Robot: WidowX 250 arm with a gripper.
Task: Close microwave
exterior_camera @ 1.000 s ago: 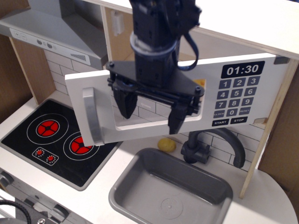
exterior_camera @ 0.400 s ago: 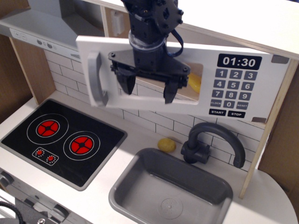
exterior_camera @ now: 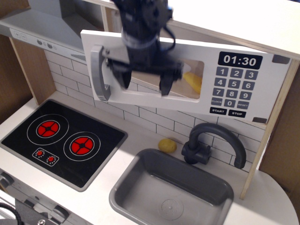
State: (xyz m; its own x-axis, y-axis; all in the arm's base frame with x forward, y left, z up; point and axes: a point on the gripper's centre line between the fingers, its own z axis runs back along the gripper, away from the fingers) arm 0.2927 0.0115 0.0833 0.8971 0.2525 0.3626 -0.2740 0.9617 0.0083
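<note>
1. Setting — toy play kitchen with a white counter (exterior_camera: 136, 140), white brick-pattern backsplash and light wooden side panels.
2. Microwave (exterior_camera: 243, 84) — mounted high on the back wall, above the sink and tap. Black clock display (exterior_camera: 240, 60) reads 01:30; grey number keypad (exterior_camera: 234, 89) below it, with START and STOP buttons at the bottom.
3. Microwave door (exterior_camera: 140, 96) — wide, white, with a rectangular window. It stands partly open, with a clear gap to the microwave front. Grey vertical bar handle (exterior_camera: 99, 72) on its left edge.
4. Yellow item (exterior_camera: 193, 80) — seen through the right part of the door window, inside the microwave; kind unclear.
5. Gripper (exterior_camera: 142, 79) — black, blurred, hanging in front of the door window. Jaws spread apart, pointing downward, pinching nothing. Whether either finger touches the door cannot be told.
6. Extractor hood (exterior_camera: 47, 28) — grey, slanted, upper left, beside the door's handle edge.
7. Hob (exterior_camera: 61, 140) — black, two red rings and small red dials, at left on the counter.
8. Sink (exterior_camera: 171, 190) — grey basin set into the counter, lower centre.
9. Tap (exterior_camera: 213, 145) — dark grey, curved, behind the sink.
10. Small yellow object (exterior_camera: 167, 145) — on the counter just left of the tap base.
</note>
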